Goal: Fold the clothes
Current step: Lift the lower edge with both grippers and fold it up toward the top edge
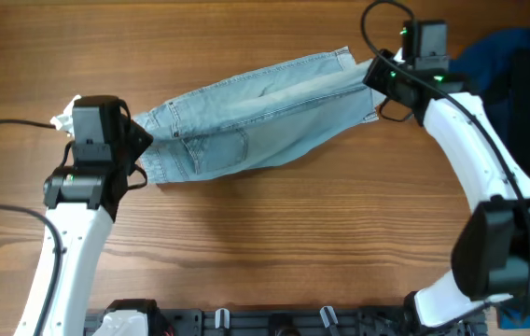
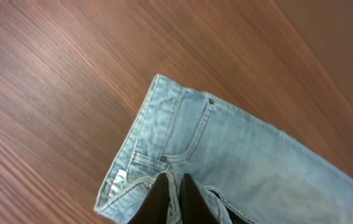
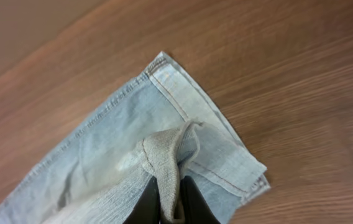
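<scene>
Jaws clenched: left gripper [image 2: 171, 183] on waistband [image 2: 140, 163], right gripper [image 3: 169, 185] on hem [image 3: 164, 149] of denim shorts [image 1: 265, 117] stretched between, apparently halved leg-on-leg; crosswise folds outstanding.

Overhead looks straight down from afar; close wrist views share its shorts [image 1: 256, 112].

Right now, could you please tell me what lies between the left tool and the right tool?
The denim shorts span that whole stretch, as the overhead view shows: the left tool is shut on the waistband end, the right tool on a hem.
</scene>
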`<move>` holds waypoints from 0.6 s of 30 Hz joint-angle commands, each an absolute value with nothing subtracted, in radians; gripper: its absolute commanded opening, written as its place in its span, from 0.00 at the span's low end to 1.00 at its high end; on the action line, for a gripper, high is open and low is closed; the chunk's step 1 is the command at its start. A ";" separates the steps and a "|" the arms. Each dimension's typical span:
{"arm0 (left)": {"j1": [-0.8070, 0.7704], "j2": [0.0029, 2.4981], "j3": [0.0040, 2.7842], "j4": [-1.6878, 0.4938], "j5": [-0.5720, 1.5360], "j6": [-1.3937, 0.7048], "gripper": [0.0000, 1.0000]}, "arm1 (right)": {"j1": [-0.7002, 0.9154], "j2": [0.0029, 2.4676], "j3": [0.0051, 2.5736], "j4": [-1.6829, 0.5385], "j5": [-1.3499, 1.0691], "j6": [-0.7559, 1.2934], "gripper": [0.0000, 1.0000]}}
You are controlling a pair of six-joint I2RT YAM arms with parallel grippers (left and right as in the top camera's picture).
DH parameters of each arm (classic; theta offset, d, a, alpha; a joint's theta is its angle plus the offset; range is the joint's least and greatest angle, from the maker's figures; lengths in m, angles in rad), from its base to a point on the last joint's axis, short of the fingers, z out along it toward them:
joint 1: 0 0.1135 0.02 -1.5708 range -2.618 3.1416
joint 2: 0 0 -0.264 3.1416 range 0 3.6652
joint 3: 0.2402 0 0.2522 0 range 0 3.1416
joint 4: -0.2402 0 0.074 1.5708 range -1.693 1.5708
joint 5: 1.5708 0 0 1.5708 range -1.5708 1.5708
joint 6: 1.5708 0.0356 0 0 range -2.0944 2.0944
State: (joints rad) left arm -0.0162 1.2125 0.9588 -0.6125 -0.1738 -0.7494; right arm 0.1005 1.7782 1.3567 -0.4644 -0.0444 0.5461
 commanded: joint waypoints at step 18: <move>-0.001 1.515 0.983 -0.380 -0.442 -0.771 0.04 | 0.153 2.004 1.374 -0.150 -0.047 0.579 0.04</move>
